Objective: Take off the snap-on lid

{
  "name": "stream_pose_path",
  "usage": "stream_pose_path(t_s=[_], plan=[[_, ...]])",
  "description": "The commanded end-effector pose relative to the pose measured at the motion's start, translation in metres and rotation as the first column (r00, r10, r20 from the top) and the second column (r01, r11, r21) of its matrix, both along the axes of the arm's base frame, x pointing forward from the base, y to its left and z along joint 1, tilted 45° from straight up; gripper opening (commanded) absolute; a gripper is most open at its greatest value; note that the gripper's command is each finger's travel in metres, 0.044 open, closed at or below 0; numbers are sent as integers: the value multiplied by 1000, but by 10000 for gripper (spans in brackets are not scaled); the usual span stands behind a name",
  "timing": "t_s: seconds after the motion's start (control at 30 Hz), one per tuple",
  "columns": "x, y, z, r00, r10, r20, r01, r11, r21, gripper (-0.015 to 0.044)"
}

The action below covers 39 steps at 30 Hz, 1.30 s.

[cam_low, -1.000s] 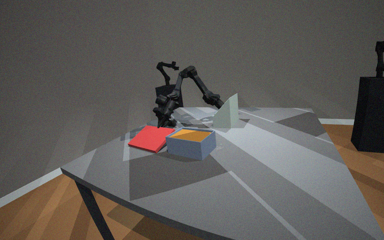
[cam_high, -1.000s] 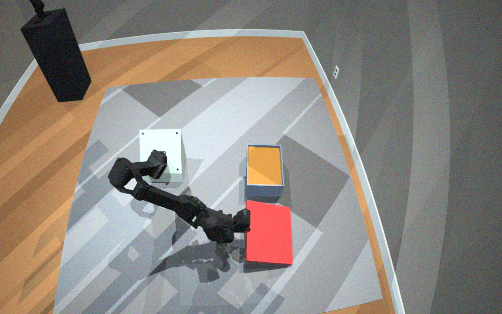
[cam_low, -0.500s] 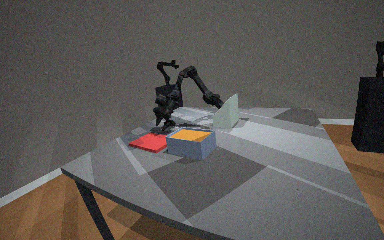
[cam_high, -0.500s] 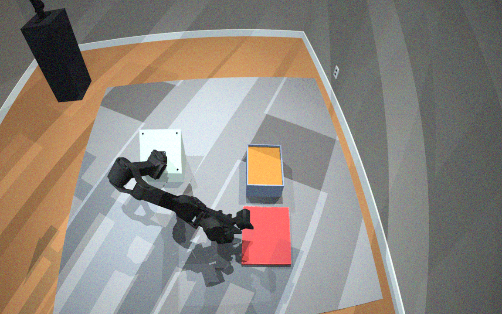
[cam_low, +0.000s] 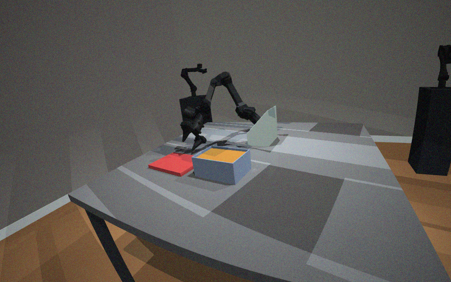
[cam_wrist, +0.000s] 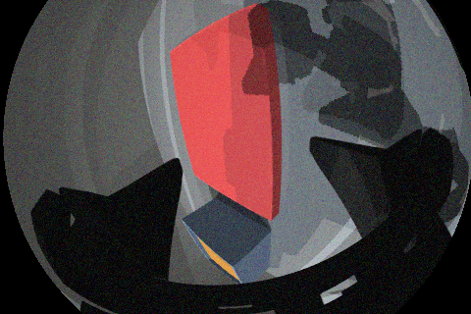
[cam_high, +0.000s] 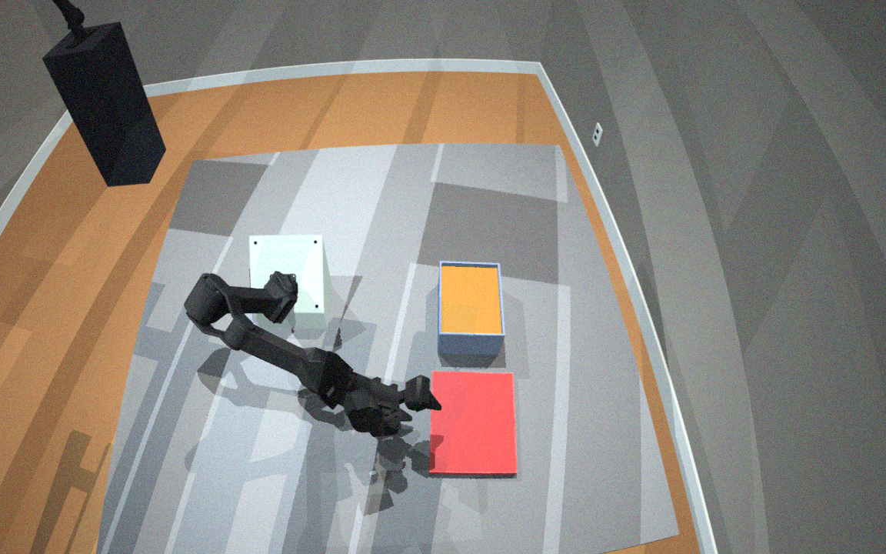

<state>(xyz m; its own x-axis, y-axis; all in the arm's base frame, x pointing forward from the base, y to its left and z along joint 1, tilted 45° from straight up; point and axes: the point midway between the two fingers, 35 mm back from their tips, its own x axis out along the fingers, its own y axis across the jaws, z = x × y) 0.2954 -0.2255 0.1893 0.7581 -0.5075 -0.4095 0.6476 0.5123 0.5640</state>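
My open claw (cam_wrist: 245, 149) faces the red lid (cam_wrist: 226, 108), lying ahead between its fingertips; blue box (cam_wrist: 228, 231) nearer, between the fingers' span
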Motion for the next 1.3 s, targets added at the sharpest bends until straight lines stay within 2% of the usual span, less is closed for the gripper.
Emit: stream_pose_path(t_s=[0.0, 0.53, 1.27], plan=[[-9, 2, -2, 1000, 8, -3, -8, 1000, 0, 440], [-40, 3, -3, 1000, 8, -5, -8, 1000, -1, 440], [-49, 31, 26, 1000, 8, -4, -8, 1000, 1, 440]])
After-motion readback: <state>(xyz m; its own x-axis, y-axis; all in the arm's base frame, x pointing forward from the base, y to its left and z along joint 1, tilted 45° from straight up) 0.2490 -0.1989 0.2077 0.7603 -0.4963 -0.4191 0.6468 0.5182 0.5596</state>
